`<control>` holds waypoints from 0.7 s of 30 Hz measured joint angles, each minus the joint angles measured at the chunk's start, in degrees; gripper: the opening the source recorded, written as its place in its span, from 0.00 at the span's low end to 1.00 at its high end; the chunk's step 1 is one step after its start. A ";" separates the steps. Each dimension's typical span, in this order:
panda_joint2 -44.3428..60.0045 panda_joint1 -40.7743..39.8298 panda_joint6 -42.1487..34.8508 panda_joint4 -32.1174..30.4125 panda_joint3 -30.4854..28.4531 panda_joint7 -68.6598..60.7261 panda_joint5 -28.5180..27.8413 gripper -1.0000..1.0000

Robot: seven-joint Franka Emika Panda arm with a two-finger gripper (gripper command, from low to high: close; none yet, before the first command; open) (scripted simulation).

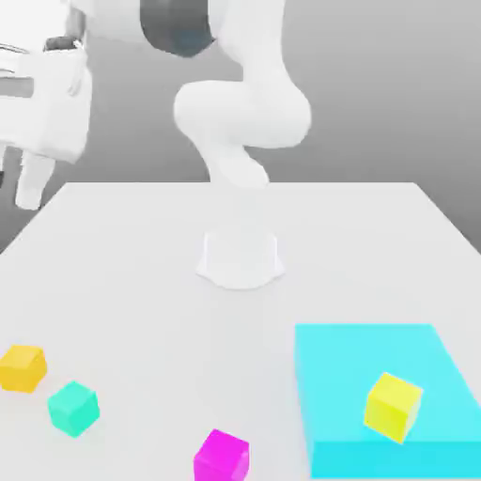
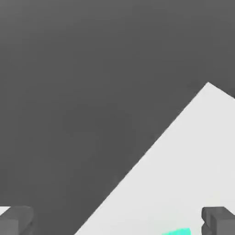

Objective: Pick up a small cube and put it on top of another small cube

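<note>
bench (image 1: 141, 272): white, flat
cyan block (image 1: 376, 357): large, low, on the exterior view's right
lemon-yellow cube (image 1: 393, 406): atop the cyan block, seemingly tilted
teal-green cube (image 1: 73, 408): on the bench
magenta cube (image 1: 222, 457): near the front edge

above amber cube (image 1: 22, 366): open | nearest neighbour: teal cube (image 1: 73, 408), just beside

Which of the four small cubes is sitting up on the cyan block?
The pale lemon-yellow cube. It rests on the large flat cyan block; the amber cube, teal-green cube and magenta cube sit directly on the white table.
</note>
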 joint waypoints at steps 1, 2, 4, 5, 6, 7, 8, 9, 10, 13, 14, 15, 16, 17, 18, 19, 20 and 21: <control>1.92 -0.91 0.85 -0.43 -0.69 1.72 -0.05 0.50; 3.84 -1.76 1.71 -0.86 -1.43 3.33 0.05 0.50; 7.66 -4.48 3.46 -1.73 -2.83 6.19 0.76 0.50; 9.56 -5.51 4.36 -2.17 -3.32 7.43 1.40 0.50; 11.46 -6.60 5.25 -2.62 -3.86 8.52 2.23 0.50; 13.36 -7.74 6.15 -3.06 -4.28 9.48 3.25 0.50; 15.24 -8.56 7.05 -3.51 -4.62 10.28 4.47 0.50; 17.12 -9.36 7.93 -3.96 -4.88 10.93 5.91 0.50; 19.00 -10.13 8.80 -4.40 -5.05 11.42 7.58 0.50; 24.72 -12.54 11.85 -5.10 -4.87 11.60 12.87 0.50; 26.74 -13.25 13.32 -4.86 -4.30 11.35 13.73 0.50; 28.80 -13.84 14.89 -4.52 -3.71 10.94 14.55 0.50; 30.88 -14.39 16.51 -4.15 -3.11 10.57 15.15 0.50; 32.98 -14.88 18.16 -3.75 -2.54 10.23 15.62 0.50; 34.54 -15.22 19.37 -3.45 -2.15 10.02 15.88 0.00; 34.54 -15.22 19.37 -3.45 -2.15 10.02 15.88 0.00; 34.54 -15.22 19.38 -3.45 -2.15 10.03 15.87 0.00; 34.54 -15.22 19.41 -3.45 -2.15 10.05 15.86 0.00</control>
